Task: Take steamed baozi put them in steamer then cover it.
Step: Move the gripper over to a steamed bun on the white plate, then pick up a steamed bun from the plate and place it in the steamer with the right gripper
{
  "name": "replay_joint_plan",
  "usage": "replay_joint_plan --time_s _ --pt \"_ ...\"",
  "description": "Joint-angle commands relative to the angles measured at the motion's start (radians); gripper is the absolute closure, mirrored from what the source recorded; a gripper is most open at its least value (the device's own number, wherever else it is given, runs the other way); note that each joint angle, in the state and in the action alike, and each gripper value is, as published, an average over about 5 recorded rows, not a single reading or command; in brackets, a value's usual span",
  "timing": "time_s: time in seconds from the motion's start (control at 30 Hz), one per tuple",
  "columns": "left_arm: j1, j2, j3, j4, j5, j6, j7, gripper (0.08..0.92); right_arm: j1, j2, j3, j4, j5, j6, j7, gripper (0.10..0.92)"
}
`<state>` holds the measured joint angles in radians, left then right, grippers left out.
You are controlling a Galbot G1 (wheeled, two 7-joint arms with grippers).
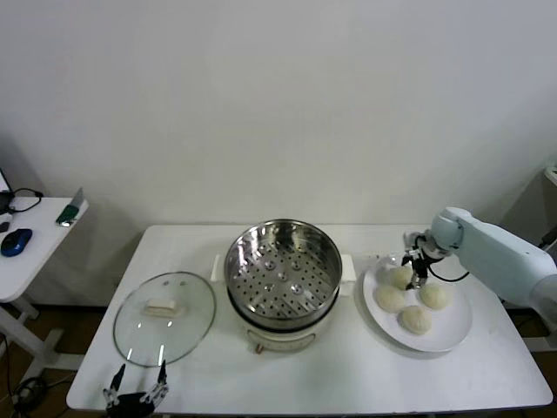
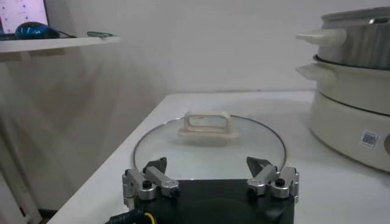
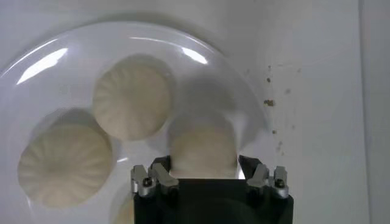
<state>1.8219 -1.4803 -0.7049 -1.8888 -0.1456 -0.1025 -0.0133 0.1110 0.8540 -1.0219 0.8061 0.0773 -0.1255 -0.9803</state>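
The steamer (image 1: 283, 261), a shiny perforated steel basket on a white cooker base, stands mid-table with nothing in it. Four cream-white baozi lie on a white plate (image 1: 457, 335) to its right. My right gripper (image 1: 416, 266) is down over the far baozi (image 1: 400, 277). In the right wrist view the gripper (image 3: 204, 165) is closing its fingers (image 3: 159, 173) on both sides of this baozi (image 3: 202, 146), which rests on the plate. The glass cover (image 1: 164, 318) lies flat at the left. My left gripper (image 1: 135, 396) is open just in front of it, and its own view (image 2: 206, 164) shows it empty.
Two more baozi (image 3: 131, 100) (image 3: 64, 164) lie close beside the far one on the plate (image 3: 36, 67). The cover's cream handle (image 2: 207, 125) faces the left gripper. The cooker base (image 2: 359, 115) stands right of the cover. A side table with a blue mouse (image 1: 16, 241) stands far left.
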Motion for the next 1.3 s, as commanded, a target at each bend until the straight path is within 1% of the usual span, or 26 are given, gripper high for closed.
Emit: replay_joint_plan --time_s 0.03,0.2,0.3,0.5,0.63,0.77,0.87,1.0,1.13,1.3 --pt "0.002 -0.001 0.002 0.000 0.004 -0.002 -0.001 0.177 0.004 0.007 0.005 -0.005 0.001 0.000 0.001 0.318" --pt "0.006 -0.003 0.009 -0.004 0.011 -0.005 -0.004 0.177 0.114 -0.021 -0.075 0.062 0.053 0.007 -0.022 0.329" --pt "0.007 -0.003 0.012 -0.006 0.014 -0.005 -0.005 0.177 0.249 -0.036 -0.176 0.124 0.096 0.036 -0.035 0.330" --pt "0.010 0.000 0.017 -0.005 0.027 -0.008 -0.007 0.177 0.607 -0.002 -0.421 0.253 0.192 0.194 -0.057 0.330" --pt "0.011 0.002 0.019 -0.005 0.030 -0.006 -0.008 0.177 0.791 0.048 -0.498 0.398 0.239 0.289 -0.061 0.330" --pt "0.009 0.003 0.024 -0.008 0.034 -0.002 -0.007 0.177 0.896 0.106 -0.526 0.556 0.240 0.381 -0.023 0.330" --pt "0.008 0.006 0.025 -0.007 0.037 -0.001 -0.007 0.177 0.931 0.157 -0.536 0.675 0.217 0.464 0.011 0.330" --pt "0.005 0.008 0.025 -0.009 0.038 0.001 -0.007 0.177 0.915 0.238 -0.537 0.762 0.136 0.570 0.037 0.330" --pt "0.002 0.009 0.024 -0.010 0.037 0.002 -0.006 0.177 0.829 0.301 -0.540 0.748 0.041 0.638 0.046 0.330" --pt "0.003 0.009 0.024 -0.015 0.037 0.002 -0.006 0.177 0.693 0.352 -0.528 0.633 -0.116 0.675 0.068 0.330"
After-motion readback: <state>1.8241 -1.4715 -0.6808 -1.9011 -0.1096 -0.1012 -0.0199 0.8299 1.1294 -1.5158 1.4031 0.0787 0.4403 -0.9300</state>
